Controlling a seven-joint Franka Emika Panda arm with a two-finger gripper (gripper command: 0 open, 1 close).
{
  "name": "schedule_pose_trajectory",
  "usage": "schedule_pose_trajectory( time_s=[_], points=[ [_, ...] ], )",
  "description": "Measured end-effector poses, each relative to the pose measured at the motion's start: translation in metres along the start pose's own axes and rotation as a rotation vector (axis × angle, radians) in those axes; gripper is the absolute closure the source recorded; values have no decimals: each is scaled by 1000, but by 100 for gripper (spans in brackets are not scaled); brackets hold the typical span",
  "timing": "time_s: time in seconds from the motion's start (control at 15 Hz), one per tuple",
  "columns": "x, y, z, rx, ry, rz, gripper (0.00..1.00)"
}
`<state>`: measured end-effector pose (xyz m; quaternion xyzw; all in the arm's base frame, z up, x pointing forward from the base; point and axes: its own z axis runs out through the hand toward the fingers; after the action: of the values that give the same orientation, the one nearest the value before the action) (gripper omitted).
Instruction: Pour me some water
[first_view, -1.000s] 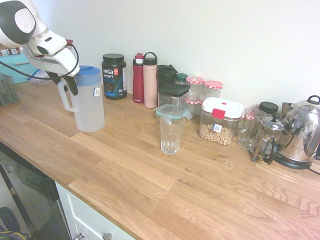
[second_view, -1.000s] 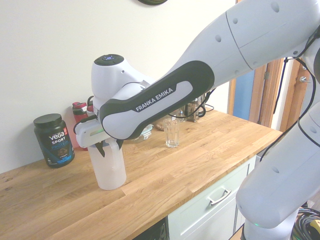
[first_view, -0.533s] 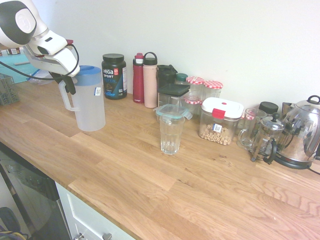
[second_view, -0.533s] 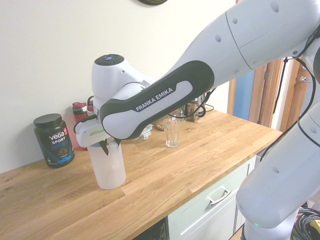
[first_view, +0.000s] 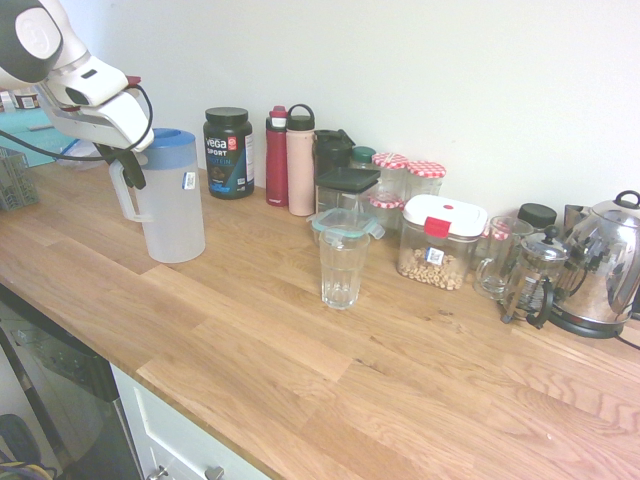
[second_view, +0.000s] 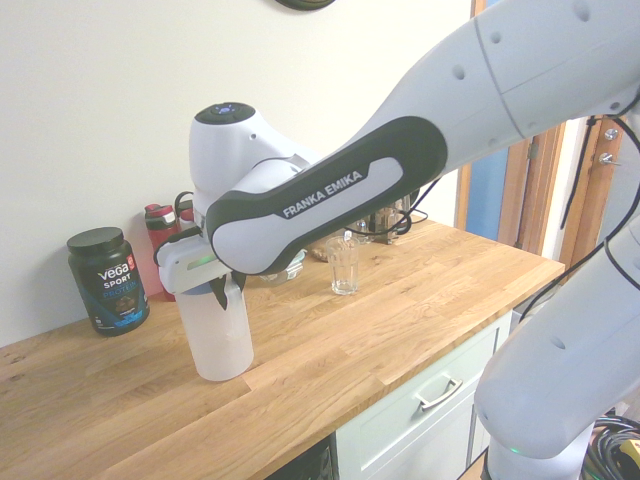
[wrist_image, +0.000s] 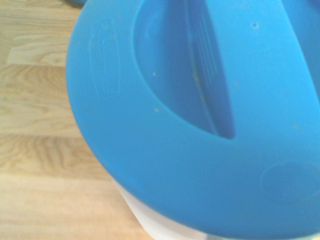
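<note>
On wooden counter (first_view: 250, 330): tall frosted-white jug (first_view: 172, 205), blue lid, water barely visible; hand (first_view: 128, 170) clamped on jug handle.

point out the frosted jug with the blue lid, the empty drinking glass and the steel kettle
frosted white plastic jug with blue lid (first_view: 175, 215), first exterior view, on its body
clear drinking glass (first_view: 342, 270), first exterior view, on its wall
steel kettle (first_view: 605, 265), first exterior view, on its belly
</note>
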<state>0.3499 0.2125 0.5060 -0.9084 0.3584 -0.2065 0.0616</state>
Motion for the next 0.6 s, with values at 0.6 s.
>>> schedule_pose_trajectory(
  time_s=[0.6],
  points=[
    [70,152,-78,-27,-137,-179,100]
  ],
)
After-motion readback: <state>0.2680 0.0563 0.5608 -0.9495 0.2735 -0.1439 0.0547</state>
